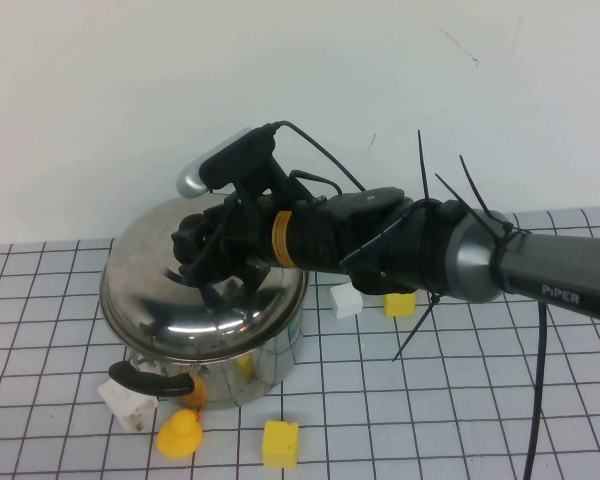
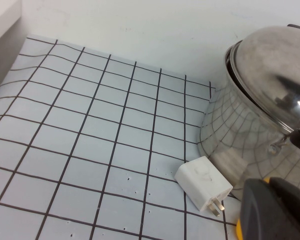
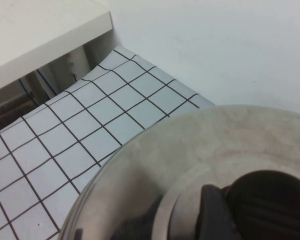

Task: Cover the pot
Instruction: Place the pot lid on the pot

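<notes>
plain white wall, gridded table mat

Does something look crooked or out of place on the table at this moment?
Yes. The lid sits tilted on the pot, not flush, with the right gripper at its knob. The left gripper waits near a white charger.

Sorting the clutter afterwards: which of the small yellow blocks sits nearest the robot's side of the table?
The yellow block right of the rubber duck, in front of the pot. The other lies farther back, under the right arm, whose pincer is at the lid.
</notes>
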Tool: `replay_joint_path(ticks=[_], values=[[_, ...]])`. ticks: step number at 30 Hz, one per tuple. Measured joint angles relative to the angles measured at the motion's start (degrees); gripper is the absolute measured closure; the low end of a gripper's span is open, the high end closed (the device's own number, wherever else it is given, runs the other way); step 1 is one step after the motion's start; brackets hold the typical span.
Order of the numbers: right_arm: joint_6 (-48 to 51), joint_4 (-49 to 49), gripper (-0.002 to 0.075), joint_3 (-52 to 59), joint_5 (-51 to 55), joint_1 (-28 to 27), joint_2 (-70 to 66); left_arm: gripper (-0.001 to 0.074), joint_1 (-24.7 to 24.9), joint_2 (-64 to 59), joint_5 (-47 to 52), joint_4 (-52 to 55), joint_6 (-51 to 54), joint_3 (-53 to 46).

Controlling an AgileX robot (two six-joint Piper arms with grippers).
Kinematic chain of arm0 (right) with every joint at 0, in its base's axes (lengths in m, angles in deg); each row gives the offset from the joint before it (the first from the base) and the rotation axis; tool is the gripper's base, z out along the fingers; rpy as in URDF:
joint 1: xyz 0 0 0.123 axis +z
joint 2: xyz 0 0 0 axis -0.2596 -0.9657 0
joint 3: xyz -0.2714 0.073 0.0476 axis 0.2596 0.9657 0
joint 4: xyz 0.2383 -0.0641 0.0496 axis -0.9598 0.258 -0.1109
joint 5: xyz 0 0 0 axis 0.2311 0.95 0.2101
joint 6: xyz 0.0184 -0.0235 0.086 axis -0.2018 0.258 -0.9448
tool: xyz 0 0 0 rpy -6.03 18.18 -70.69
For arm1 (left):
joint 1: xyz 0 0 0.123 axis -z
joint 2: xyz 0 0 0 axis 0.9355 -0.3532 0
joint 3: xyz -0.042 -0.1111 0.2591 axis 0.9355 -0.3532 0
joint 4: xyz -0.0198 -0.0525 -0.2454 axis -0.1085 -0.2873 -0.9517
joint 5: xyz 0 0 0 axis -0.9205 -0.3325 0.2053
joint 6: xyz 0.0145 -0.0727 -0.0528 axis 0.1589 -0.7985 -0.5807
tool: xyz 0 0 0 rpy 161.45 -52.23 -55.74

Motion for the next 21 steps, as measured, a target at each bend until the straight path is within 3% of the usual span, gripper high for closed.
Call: replay_joint_path(ticks=[9,14,21], values=[[-0.3,0.3,0.0367,0.0,0.0,0.0,0.0,0.0738,0.0,0.0,0.0,0.0,0.0,0.0],[-0.4,0.3,0.0309,0.0,0.3,0.0,0.0,0.0738,0.0,0.0,0.0,0.0,0.0,0.0],[-0.4,0.3,0.0296,0.0,0.9,0.0,0.4,0.0738,0.0,0.0,0.0,0.0,-0.2,0.0]])
